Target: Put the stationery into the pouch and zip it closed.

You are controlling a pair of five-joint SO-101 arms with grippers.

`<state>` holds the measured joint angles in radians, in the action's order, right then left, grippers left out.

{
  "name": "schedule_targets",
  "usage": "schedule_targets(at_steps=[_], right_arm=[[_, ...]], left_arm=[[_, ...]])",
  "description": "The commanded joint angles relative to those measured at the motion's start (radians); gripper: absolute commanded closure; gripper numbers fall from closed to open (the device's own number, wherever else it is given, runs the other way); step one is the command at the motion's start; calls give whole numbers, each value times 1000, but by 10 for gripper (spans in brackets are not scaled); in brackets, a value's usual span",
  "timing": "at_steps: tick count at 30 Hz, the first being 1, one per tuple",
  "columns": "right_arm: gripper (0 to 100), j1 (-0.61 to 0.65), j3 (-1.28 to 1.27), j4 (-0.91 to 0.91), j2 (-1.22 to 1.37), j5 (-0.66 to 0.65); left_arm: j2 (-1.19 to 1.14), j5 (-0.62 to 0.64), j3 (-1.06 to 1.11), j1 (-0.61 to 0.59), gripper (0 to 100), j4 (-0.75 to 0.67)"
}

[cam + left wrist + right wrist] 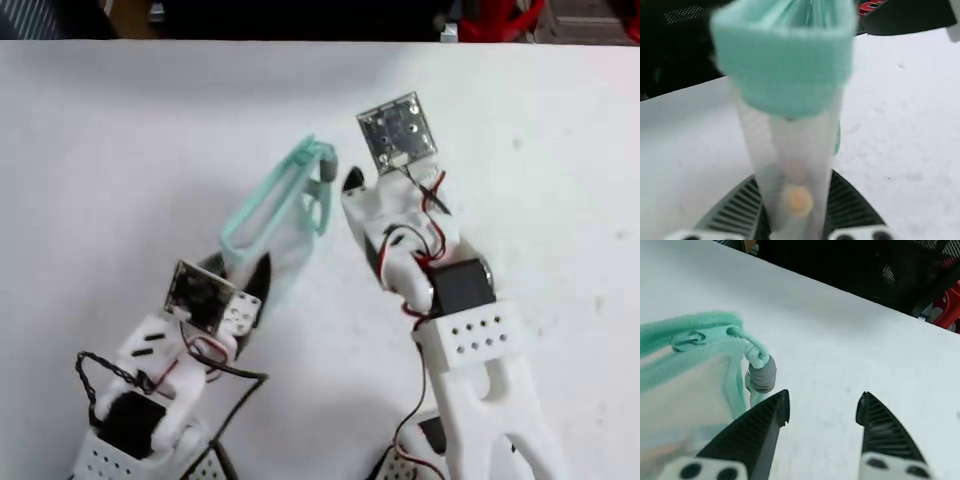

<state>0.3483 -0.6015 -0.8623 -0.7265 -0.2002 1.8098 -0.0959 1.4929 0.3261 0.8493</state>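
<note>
The clear pouch point(275, 215) with mint zipper trim is held up nearly upright mid-table, its mouth standing open along the top edge. My left gripper point(240, 272) is shut on the pouch's near end; in the left wrist view the pouch point(790, 145) rises between the dark fingers point(847, 202), with a blurred orange item point(798, 198) inside it. My right gripper point(822, 410) stands open just beside the far end of the pouch point(685, 375), one fingertip close to the grey bead on the zipper cord point(762, 375). In the high view the right gripper point(350, 190) sits right of the cord point(326, 170).
The white table point(120, 150) stretches wide to the left and to the far right. Its back edge meets a dark area with red objects point(500, 18). Loose black and red cables point(220, 375) hang off both arms near the front.
</note>
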Motion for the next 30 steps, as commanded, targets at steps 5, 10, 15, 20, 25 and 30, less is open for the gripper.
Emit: schedule_targets(at_steps=[5, 10, 15, 20, 25, 30], right_arm=[[779, 97, -147, 111, -176, -12], [664, 117, -296, 292, -232, -12], [684, 91, -341, 395, -179, -12], [702, 96, -341, 527, -82, -12], [739, 90, -339, 661, 16, -11], [946, 88, -313, 694, 47, -12]], left_arm=[[12, -48, -3, 30, 976, -29], [12, -48, -3, 24, 976, -29], [12, -48, -3, 28, 976, -28], [12, -48, -3, 28, 976, -28], [12, -49, -3, 28, 976, -28], [12, -49, -3, 28, 976, -28]])
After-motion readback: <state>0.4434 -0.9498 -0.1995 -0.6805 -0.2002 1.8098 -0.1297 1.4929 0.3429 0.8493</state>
